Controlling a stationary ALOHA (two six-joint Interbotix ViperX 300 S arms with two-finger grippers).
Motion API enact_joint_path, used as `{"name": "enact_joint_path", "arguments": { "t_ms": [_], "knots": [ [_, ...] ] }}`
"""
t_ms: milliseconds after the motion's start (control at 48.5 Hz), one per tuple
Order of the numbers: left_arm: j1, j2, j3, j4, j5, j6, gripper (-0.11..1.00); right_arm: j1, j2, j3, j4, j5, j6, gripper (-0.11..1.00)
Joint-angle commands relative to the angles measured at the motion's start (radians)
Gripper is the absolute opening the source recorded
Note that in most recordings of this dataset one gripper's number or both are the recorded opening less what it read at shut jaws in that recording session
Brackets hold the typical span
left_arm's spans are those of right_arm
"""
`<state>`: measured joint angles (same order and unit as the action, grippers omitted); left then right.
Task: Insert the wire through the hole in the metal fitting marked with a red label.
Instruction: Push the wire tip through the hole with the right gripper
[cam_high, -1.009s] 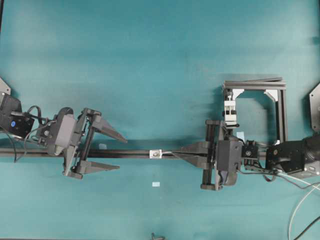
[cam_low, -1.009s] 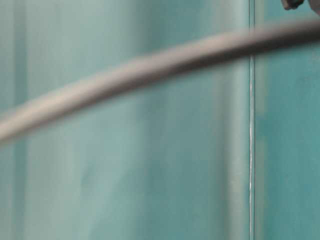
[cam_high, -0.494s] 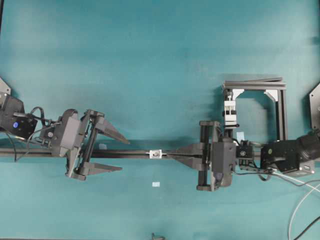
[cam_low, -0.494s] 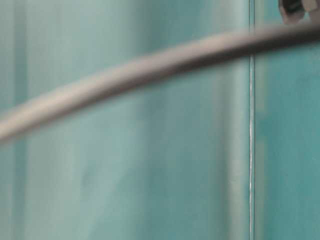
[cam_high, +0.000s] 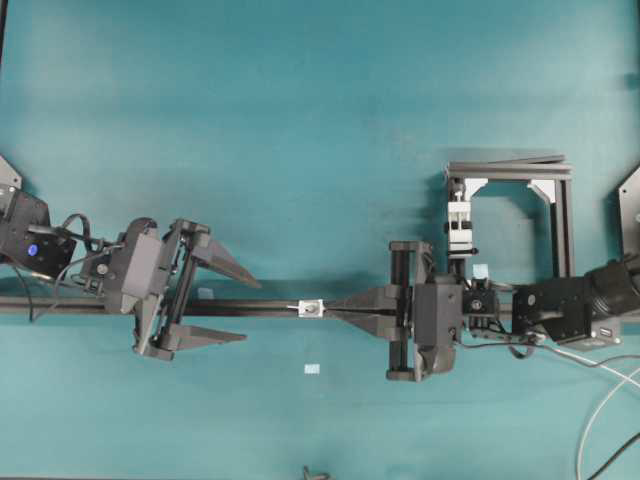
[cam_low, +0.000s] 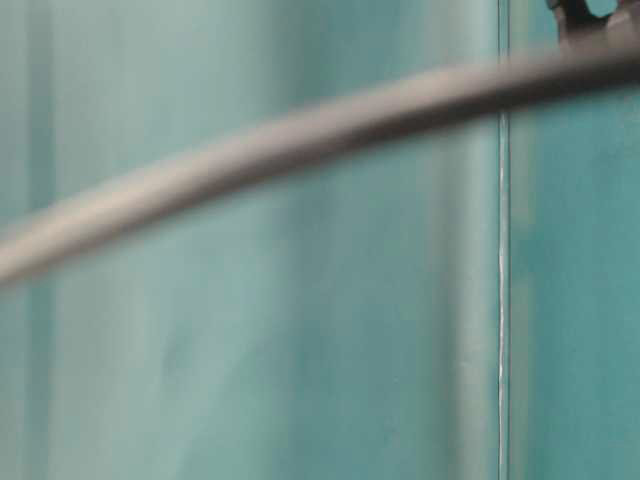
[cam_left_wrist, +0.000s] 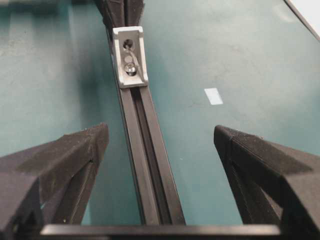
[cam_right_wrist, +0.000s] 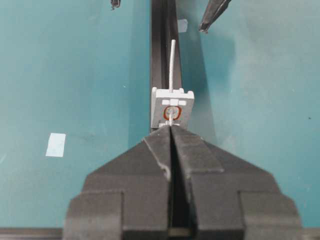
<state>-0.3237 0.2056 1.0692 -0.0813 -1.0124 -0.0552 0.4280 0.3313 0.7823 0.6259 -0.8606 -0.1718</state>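
Observation:
The metal fitting (cam_high: 313, 308) is a tiny silvery bracket on a black rail (cam_high: 250, 305). In the right wrist view the fitting (cam_right_wrist: 172, 107) shows a red ring around its hole (cam_right_wrist: 171, 112). The thin wire (cam_right_wrist: 171, 65) passes through that hole and sticks out beyond the far side. My right gripper (cam_right_wrist: 171, 127) is shut on the wire, its tips almost against the fitting. Overhead, the right gripper (cam_high: 335, 307) points left at the fitting. My left gripper (cam_high: 247, 309) is open astride the rail, left of the fitting (cam_left_wrist: 131, 57), with nothing between its fingers (cam_left_wrist: 95, 145).
A white clamp block (cam_high: 460, 225) in a black frame (cam_high: 562, 220) stands at the back right. Pale tape squares (cam_high: 312, 370) (cam_high: 480, 270) lie on the teal mat. Cables (cam_high: 600, 420) run off at lower right. The table-level view is blurred, with a thick grey cable (cam_low: 300, 130) across it.
My right gripper has slid left along the rail, its tips closing in on the fitting. The left gripper shifted slightly right early on, then stayed open and still.

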Motion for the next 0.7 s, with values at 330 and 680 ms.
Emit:
{"name": "enact_joint_path", "arguments": {
  "t_ms": [330,680],
  "knots": [
    [0.025,-0.025,-0.032,0.002,0.035,-0.002,0.59,-0.008,-0.015,-0.014,-0.002,-0.009,0.002,-0.01],
    [0.040,-0.025,-0.051,0.002,0.058,-0.002,0.59,-0.008,-0.025,-0.015,-0.003,-0.009,0.000,-0.01]
  ]
}}
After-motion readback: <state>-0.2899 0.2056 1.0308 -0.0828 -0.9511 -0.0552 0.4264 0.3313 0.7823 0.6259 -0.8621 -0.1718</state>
